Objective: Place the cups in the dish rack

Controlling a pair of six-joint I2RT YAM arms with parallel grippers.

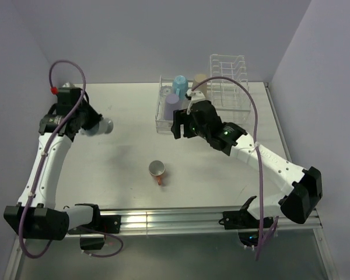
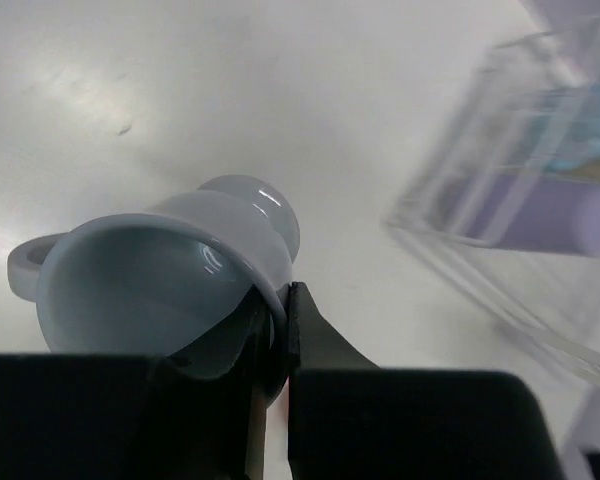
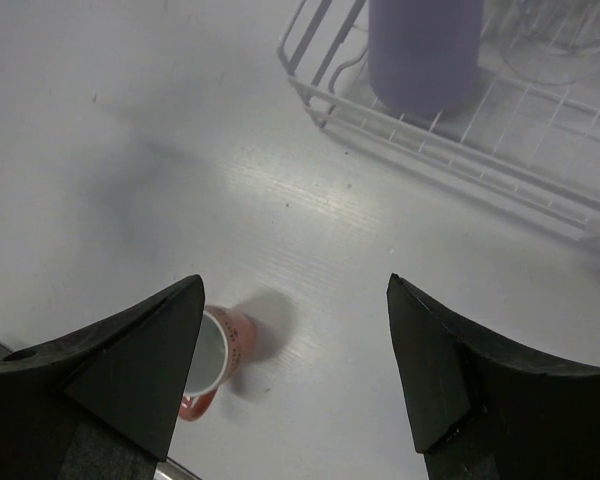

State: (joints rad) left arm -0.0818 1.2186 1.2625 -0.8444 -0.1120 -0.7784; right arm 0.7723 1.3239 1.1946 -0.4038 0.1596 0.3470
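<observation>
At far left, the left jaws pinch the grey-blue mug (image 2: 160,270).

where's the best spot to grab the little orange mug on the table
Take the orange mug by its rim from above, one jaw inside, one outside. It seems to stand upright, mouth up, handle toward the arm bases, so pinch a wall clear of the handle.

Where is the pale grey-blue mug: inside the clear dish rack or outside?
Outside: mug left of the rack, its rim in the left gripper.
</observation>
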